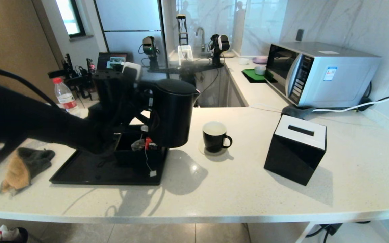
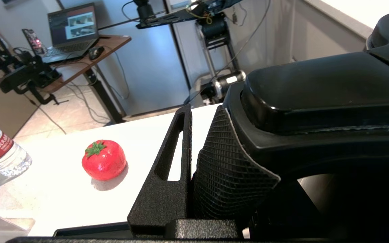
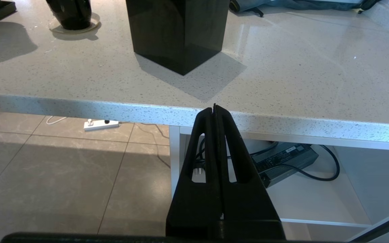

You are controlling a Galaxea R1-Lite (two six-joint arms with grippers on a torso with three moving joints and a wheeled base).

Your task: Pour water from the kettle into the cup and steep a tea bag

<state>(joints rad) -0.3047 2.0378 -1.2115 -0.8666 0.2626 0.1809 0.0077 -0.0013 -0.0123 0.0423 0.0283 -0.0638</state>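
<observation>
The tall black kettle hangs upright over the right end of the black tray, its spout toward the cup. My left gripper is shut on its loop handle; one meshed pad presses the handle and the far finger is hidden. The black cup with a white inside stands on a coaster to the kettle's right. The tea bag lies in a small black box on the tray, its string running to a white tag. No water shows. My right gripper is shut and empty above and just out past the counter's front edge.
A black tissue box stands right of the cup, a microwave behind it. A red packet sits by the tea bag. A cloth lies left of the tray. A water bottle and a red tomato are at the back left.
</observation>
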